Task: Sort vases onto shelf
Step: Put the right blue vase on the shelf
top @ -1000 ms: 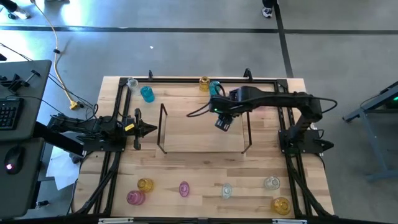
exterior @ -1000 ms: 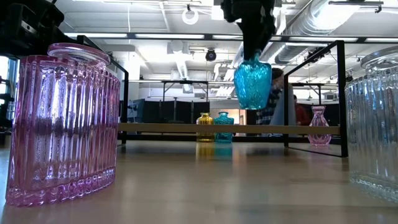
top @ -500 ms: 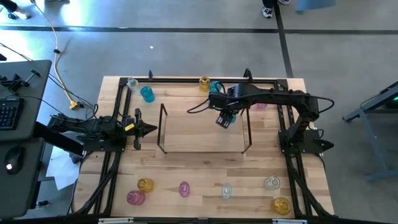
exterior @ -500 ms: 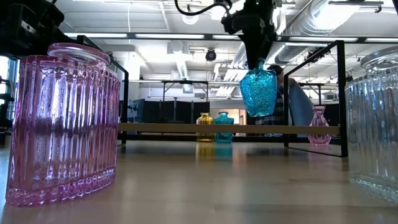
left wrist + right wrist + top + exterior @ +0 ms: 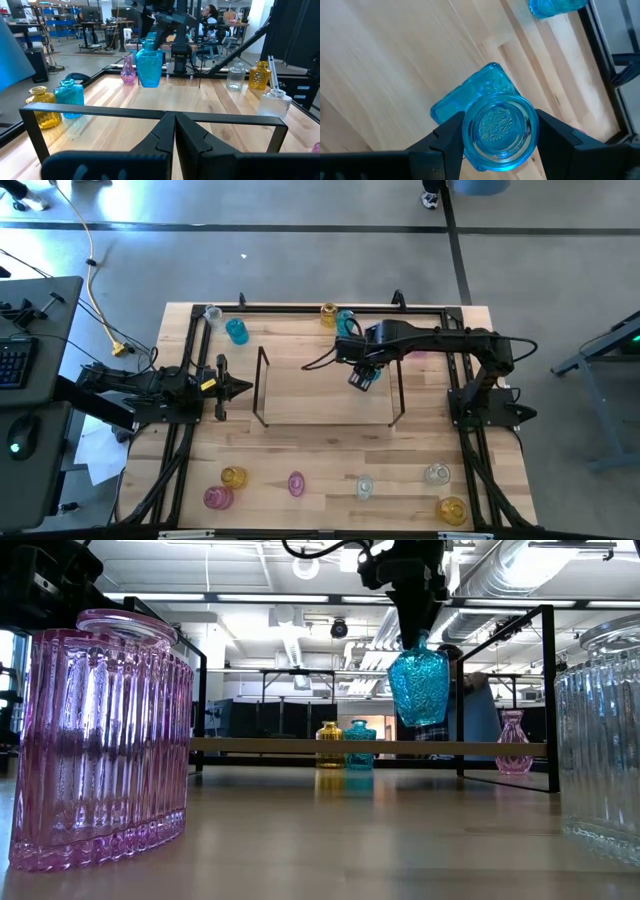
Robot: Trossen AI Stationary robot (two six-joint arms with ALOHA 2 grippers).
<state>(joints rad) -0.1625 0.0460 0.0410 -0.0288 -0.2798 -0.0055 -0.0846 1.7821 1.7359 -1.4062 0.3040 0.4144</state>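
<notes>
My right gripper (image 5: 363,373) hangs over the far right part of the shelf (image 5: 320,402), a light-wood board with dark wire frames at its short ends. It is shut on a cyan-blue vase (image 5: 418,688), which also shows in the left wrist view as the cyan vase (image 5: 149,62). My left gripper (image 5: 245,388) waits shut, left of the shelf. More vases stand on their bases along the table's far edge, among them amber (image 5: 328,313) and cyan (image 5: 237,331). Several more stand along the near edge. My right gripper (image 5: 500,131) pinches the cyan vase by its neck, just below the round mouth rim (image 5: 469,134), with one finger (image 5: 445,141) on either side. The fingers come from above, pointing down. The vase hangs slightly tilted below them, lifted clear above the shelf board (image 5: 290,745).
Near the table's near edge stand a ribbed pink vase (image 5: 100,740) and a ribbed clear one (image 5: 605,740). A pink vase (image 5: 512,745) and an amber and cyan pair (image 5: 345,745) stand behind the shelf. The black table frame (image 5: 300,308) runs round the edges. A person shows beyond the table.
My right gripper has carried the cyan vase a little toward the table's right and lower over the shelf. The vase, nearly upright a second ago, now hangs slightly tilted. The hold has stayed shut.
</notes>
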